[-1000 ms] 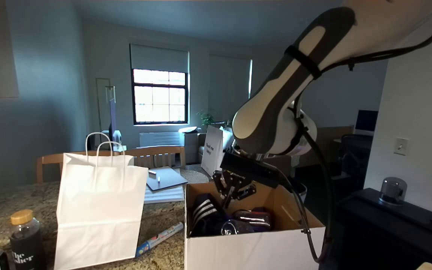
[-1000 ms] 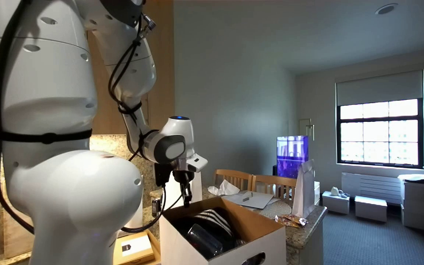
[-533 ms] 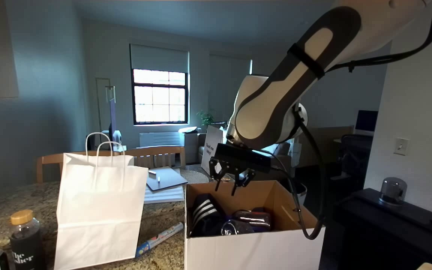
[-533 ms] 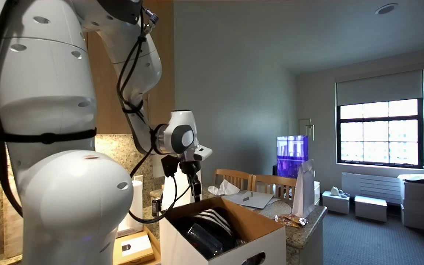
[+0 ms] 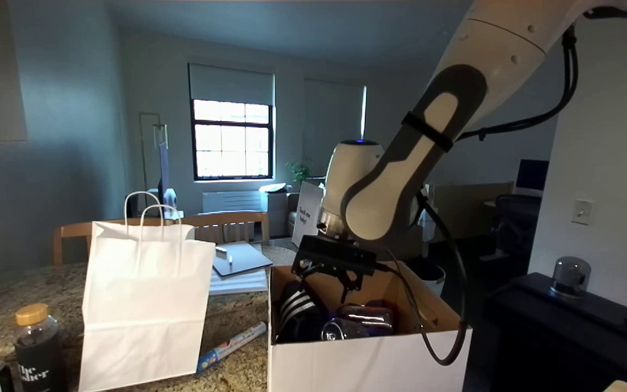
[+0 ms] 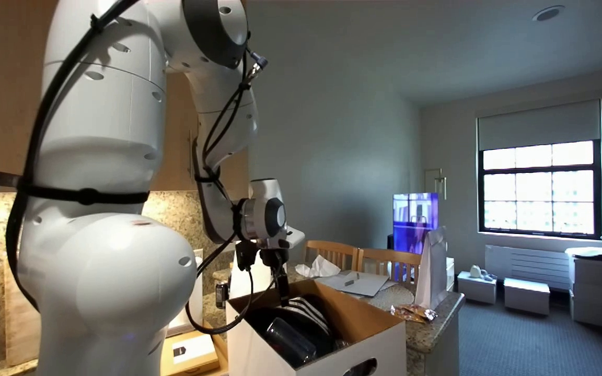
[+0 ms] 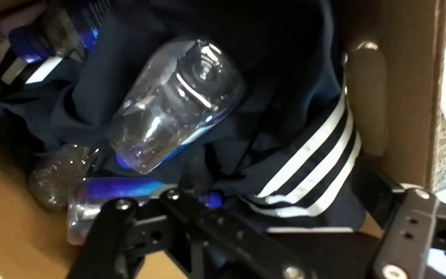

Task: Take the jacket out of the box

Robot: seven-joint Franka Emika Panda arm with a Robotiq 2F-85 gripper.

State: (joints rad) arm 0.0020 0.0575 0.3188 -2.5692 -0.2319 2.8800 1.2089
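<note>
– Biggest first?
– White-faced cardboard carton [image 5: 362, 363]. Down in it, the dark striped jacket [image 7: 275, 126], same lie as a second ago. Nothing out yet.
– What's changed?
– My gripper [image 7: 282, 181]. Nearly closed a second back; now the jaws stand wide, gripping nothing, the jacket's white stripes between them in wrist view. Touching cloth? Can't tell. I judge it's the set-up for a pinch.
– Snags?
– Clear plastic bottle [image 7: 178, 106], lying on the jacket. Likely to roll when I pull.
</note>
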